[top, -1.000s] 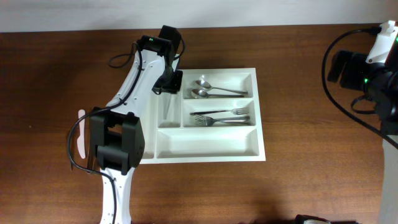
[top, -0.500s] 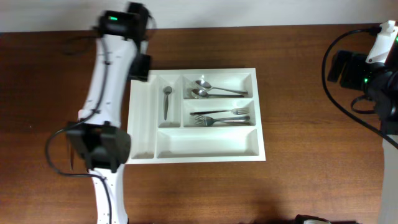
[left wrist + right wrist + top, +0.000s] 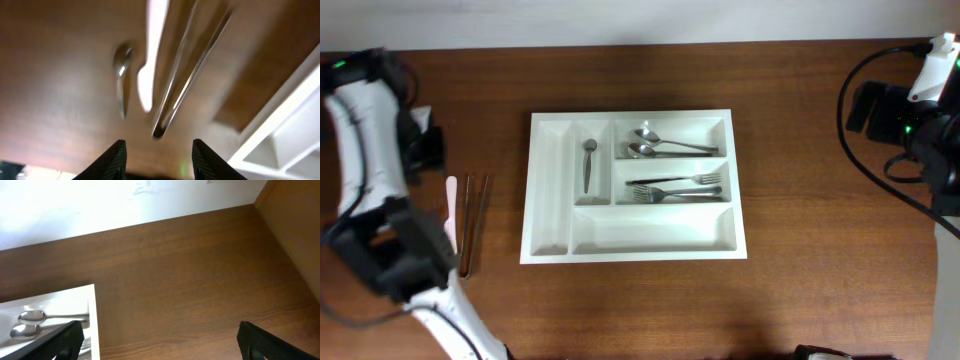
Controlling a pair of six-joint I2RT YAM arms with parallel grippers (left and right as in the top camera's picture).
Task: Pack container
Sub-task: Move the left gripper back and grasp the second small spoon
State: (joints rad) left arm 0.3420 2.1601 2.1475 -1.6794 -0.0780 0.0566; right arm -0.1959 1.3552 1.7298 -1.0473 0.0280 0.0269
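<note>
Overhead: the white tray (image 3: 634, 251) lies flat in the middle of the desk (image 3: 800, 300), its long axis running left to right and its edges square to the desk edge. Its two narrow compartments stand on the left and run front to back. The three wide ones are stacked on the right and run along the long axis. A spoon (image 3: 588, 165) lies in the right narrow compartment, bowl toward the far rim. Two spoons (image 3: 660, 146) share the top wide compartment, bowls to the left, and the forks (image 3: 677, 187) lie in the middle one, one with tines to the right, one to the left. Just left of the tray, on bare wood, are a white utensil (image 3: 450, 205) and a pair of thin tongs (image 3: 473, 220), both lying front to back. The left arm (image 3: 365, 130) is at the left edge and the right arm (image 3: 920, 110) at the far right, well apart from the tray.

Left wrist: the left claw (image 3: 159, 150) is spread apart with nothing between its fingers, above the blurred white utensil, the tongs and a small spoon (image 3: 121, 75). A tray corner shows at lower right.

Right wrist: the right claw (image 3: 160, 340) is wide apart and holds nothing, with the tray's corner and the two spoons at lower left
</note>
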